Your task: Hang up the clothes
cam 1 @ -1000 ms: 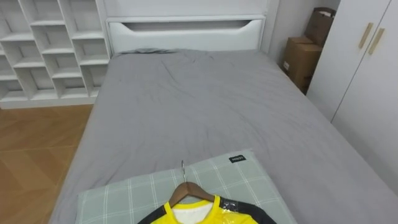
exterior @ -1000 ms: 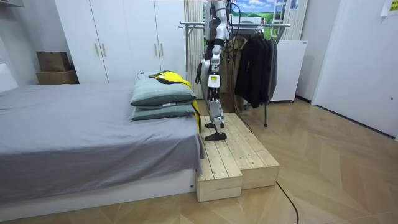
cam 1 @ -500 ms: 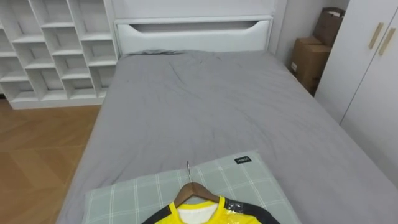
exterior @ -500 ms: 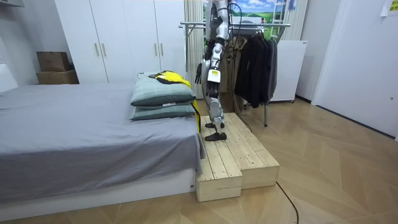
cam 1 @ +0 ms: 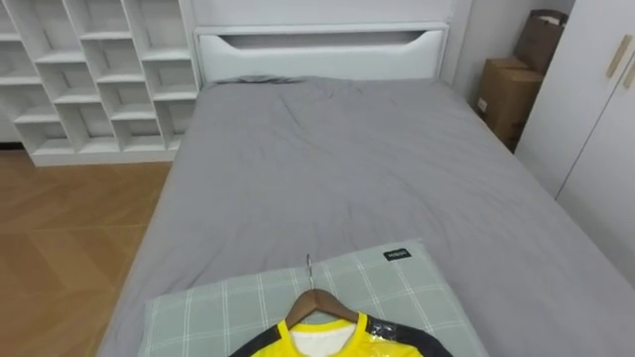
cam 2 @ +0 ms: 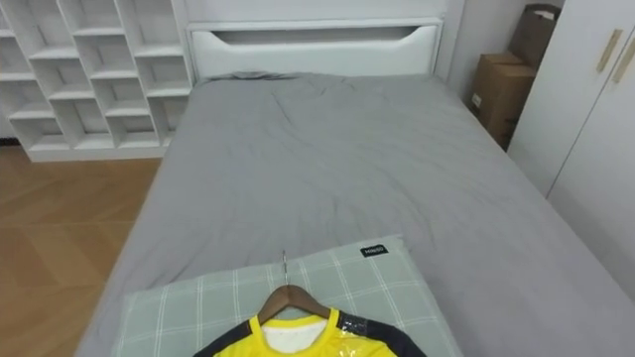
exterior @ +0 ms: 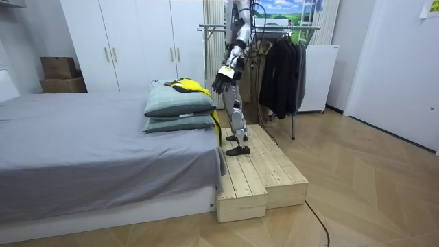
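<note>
Robot on the wooden platform (exterior: 264, 171) at the pillow end of the bed (cam 1: 327, 169), facing along it. The yellow shirt (cam 1: 369, 340), on its wooden hanger (cam 1: 319, 300), lies flat on the top pillow (cam 1: 228, 307). I take the raised left hand (exterior: 221, 81) as left from the body, since it is the arm on the camera's side. The shirt lies forward of this hand and slightly below it, near but apart. The hanger's bar runs crosswise to the hand's line of reach, and its hook points away from the hand, toward the headboard. I judge this hand the nearer one for the pick. It is open; it touches nothing. The clothes rail (exterior: 274, 27) stands behind the hand, so the carry will call for a turn. Half a second ago this arm hung down beside the thigh; now it is lifted forward toward the shirt. The shirt itself has not moved; the slight shift in the eye views is the camera's own
</note>
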